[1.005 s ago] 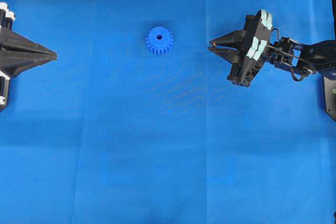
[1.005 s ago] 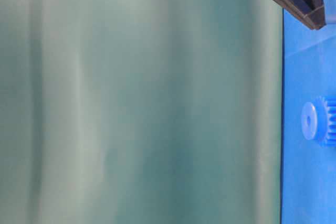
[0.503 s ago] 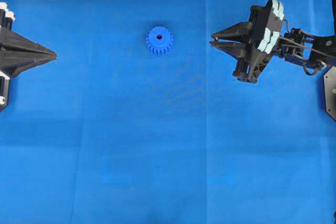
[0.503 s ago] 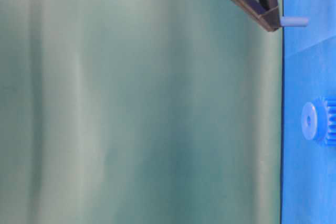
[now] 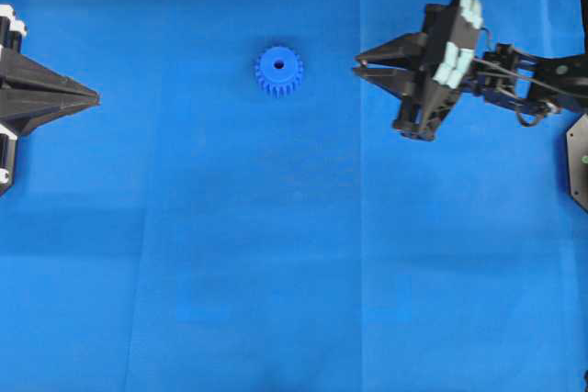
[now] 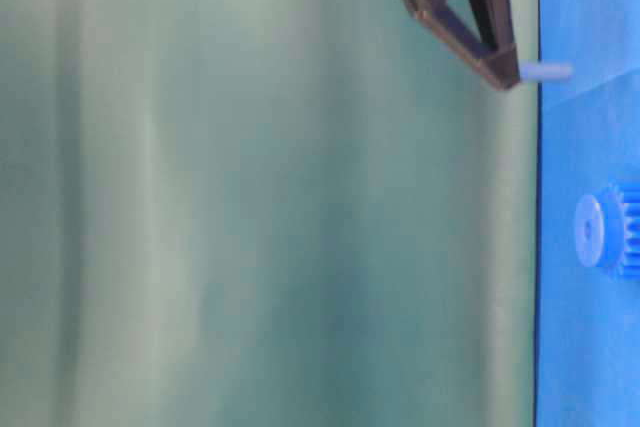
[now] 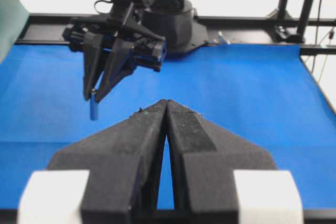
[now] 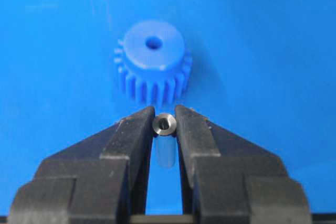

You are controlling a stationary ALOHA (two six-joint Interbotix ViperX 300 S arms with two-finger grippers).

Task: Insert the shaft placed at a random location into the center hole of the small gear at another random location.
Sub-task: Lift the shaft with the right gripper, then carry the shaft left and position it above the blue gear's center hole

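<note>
The small gear (image 5: 278, 72) lies flat on the blue mat, hub up, and its center hole (image 8: 153, 42) shows dark and unobstructed. My right gripper (image 5: 358, 66) hovers to the gear's right, shut on the shaft (image 8: 165, 124). The shaft is a short blue pin held upright at the fingertips, its lower end hanging below them (image 6: 546, 72) above the mat. In the right wrist view the gear (image 8: 153, 61) sits just beyond the pin, apart from it. My left gripper (image 5: 92, 96) rests at the far left, shut and holding nothing.
The blue mat (image 5: 294, 273) covers the whole table. A green backdrop (image 6: 250, 247) fills most of the table-level view. The right arm's black base (image 7: 168, 22) and a black frame rail stand at the mat's far edge.
My right gripper has carried the shaft leftward toward the gear and stayed shut on it. The left gripper and the gear have not moved.
</note>
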